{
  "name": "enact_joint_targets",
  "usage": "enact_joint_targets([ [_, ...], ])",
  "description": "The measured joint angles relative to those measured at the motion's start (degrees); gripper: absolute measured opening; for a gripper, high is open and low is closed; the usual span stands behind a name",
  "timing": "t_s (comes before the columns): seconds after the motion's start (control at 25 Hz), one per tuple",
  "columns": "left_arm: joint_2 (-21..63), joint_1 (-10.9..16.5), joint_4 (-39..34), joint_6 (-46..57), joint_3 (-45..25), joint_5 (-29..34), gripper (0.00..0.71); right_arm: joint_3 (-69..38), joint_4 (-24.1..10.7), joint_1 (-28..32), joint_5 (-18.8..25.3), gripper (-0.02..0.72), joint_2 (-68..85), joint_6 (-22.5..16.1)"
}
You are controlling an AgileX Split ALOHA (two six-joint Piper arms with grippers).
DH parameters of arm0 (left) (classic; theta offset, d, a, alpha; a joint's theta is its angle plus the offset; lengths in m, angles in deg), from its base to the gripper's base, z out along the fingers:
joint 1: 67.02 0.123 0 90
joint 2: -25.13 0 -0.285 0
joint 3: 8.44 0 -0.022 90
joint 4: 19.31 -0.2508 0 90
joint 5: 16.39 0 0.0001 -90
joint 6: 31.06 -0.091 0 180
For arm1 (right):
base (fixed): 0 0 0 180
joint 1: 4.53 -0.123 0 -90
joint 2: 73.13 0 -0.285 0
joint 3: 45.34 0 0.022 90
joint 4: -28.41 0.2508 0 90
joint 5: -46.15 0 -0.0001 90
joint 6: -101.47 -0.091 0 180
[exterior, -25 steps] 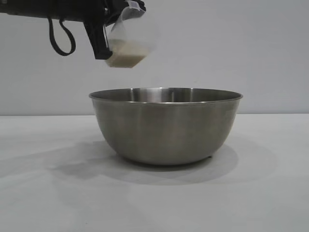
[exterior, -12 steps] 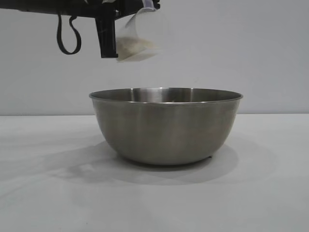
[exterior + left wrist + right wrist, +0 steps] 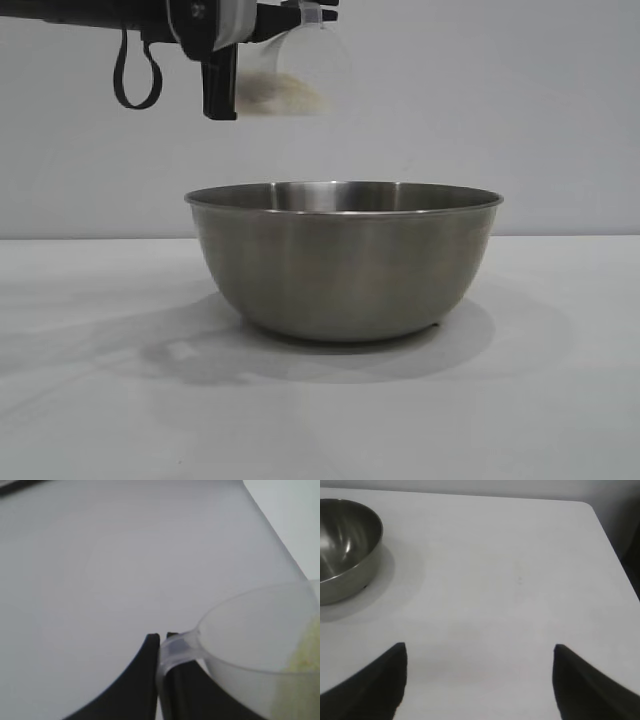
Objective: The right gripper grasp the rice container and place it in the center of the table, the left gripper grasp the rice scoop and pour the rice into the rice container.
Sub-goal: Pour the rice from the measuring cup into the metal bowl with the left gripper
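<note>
Plain grey wall behind a flat white tabletop. Large round brushed stainless-steel mixing bowl, the rice container, sits upright on the table near its middle, empty as far as the right wrist view shows.

Left gripper, black two-fingered claw on a black arm with looped cable, hangs high above the bowl's left rim area, well clear of it. Its fingers are pinched together on the loop handle of the small translucent clear plastic measuring cup, the rice scoop. Scoop is tipped onto its side, mouth pointing toward the bowl's centre side. White rice grains lie as a whitish mass along the scoop's lower wall, also seen yellowish in the left wrist view.

Right gripper, same black claw, is off to the side over bare table, well apart from the bowl, fingers spread wide and holding nothing.
</note>
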Motion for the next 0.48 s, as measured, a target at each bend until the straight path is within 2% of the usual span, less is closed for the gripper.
enact_joint_targets([
  [0.48, 0.0, 0.0, -0.5, -13.8, 0.0, -0.1, 0.0, 0.0, 0.0, 0.0, 0.0, 0.511, 0.0, 0.0],
])
